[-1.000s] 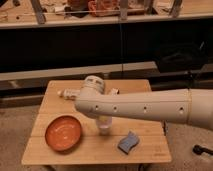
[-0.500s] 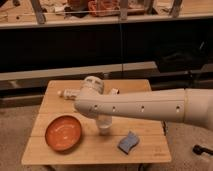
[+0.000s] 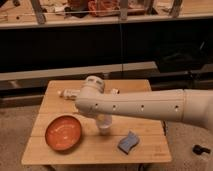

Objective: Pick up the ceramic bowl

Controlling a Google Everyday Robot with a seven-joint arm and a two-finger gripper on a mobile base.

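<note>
Fingers (image 3: pixel 63 93) spread wide, empty (over table (image 3: pixel 150 149) rear); round ceramic bowl (image 3: pixel 63 132) faces up.

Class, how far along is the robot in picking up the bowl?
Done: nothing yet; the bowl lies on the table. In hand: the gripper, open and empty, hovers behind the bowl, apart from it. Left: reach down, grip the rim, lift.

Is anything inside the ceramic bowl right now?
Nothing shows inside the ceramic bowl, only its glazed orange interior. Its underside is hidden against the table. The gripper hangs over the table's back left, apart from the bowl.
</note>
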